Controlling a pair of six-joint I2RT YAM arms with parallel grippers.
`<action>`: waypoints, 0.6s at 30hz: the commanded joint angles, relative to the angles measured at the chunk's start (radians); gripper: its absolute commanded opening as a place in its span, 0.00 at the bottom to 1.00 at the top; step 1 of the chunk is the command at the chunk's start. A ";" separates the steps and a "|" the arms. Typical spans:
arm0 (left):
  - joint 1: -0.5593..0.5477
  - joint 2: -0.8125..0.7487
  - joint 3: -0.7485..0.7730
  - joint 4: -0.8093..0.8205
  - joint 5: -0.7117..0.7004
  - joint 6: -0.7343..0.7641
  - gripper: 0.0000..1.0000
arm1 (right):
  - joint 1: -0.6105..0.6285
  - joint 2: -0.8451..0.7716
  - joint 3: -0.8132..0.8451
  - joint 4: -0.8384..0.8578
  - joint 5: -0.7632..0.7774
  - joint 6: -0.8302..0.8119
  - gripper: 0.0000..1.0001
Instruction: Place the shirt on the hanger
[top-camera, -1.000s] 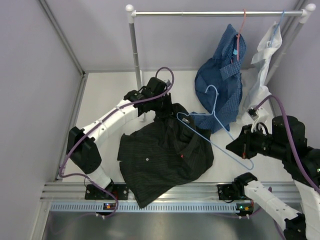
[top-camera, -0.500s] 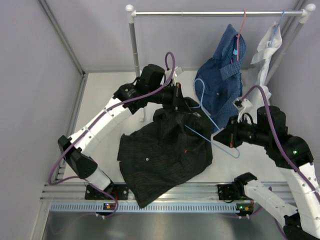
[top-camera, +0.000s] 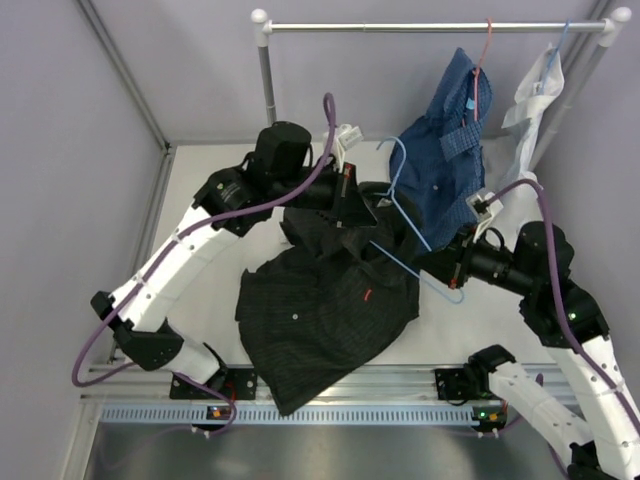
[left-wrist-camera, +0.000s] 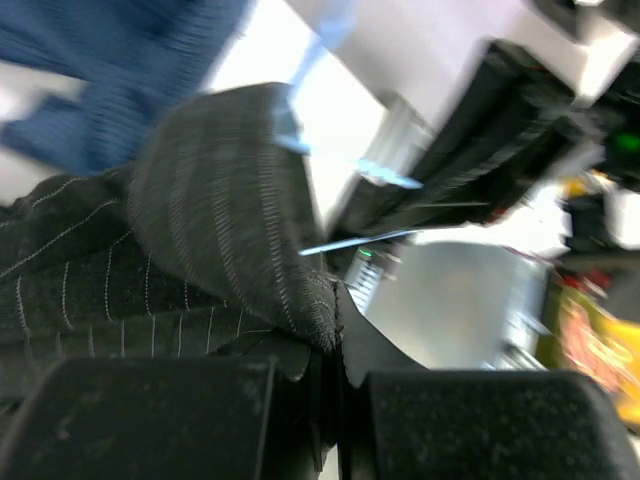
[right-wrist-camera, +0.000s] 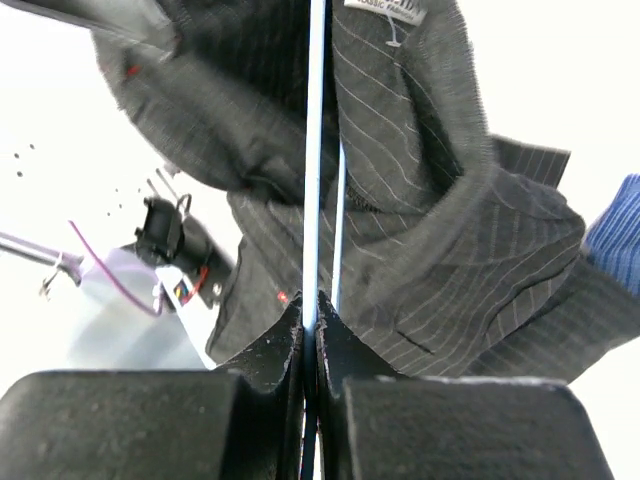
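The black pinstriped shirt (top-camera: 320, 310) lies on the white table, its collar end lifted. My left gripper (top-camera: 362, 212) is shut on the shirt's collar edge (left-wrist-camera: 250, 240) and holds it up above the table. My right gripper (top-camera: 438, 268) is shut on the light-blue wire hanger (top-camera: 410, 235), at its lower corner. The hanger's hook points up and back, and one arm of it runs into the raised collar opening. In the right wrist view the hanger wire (right-wrist-camera: 317, 150) runs straight from my closed jaws into the shirt (right-wrist-camera: 420, 200).
A clothes rail (top-camera: 430, 27) stands at the back on a post (top-camera: 268, 90). A blue checked shirt (top-camera: 445, 150) hangs from it on a red-pink hanger (top-camera: 480, 60). A white garment (top-camera: 535, 100) hangs at the right. A metal rail (top-camera: 330, 385) edges the table's front.
My left gripper has lifted the shirt's collar higher and toward the back. My right gripper has moved left and up, carrying the hanger toward and into the raised collar.
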 joint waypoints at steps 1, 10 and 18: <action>0.001 -0.073 0.055 -0.104 -0.269 0.109 0.00 | -0.009 -0.046 0.009 0.176 0.059 0.015 0.00; 0.001 -0.102 -0.036 -0.118 -0.433 0.167 0.00 | -0.011 -0.022 -0.102 0.300 -0.243 0.069 0.00; 0.000 -0.067 0.024 -0.201 -0.086 0.331 0.00 | -0.003 0.056 -0.106 0.254 -0.298 -0.021 0.00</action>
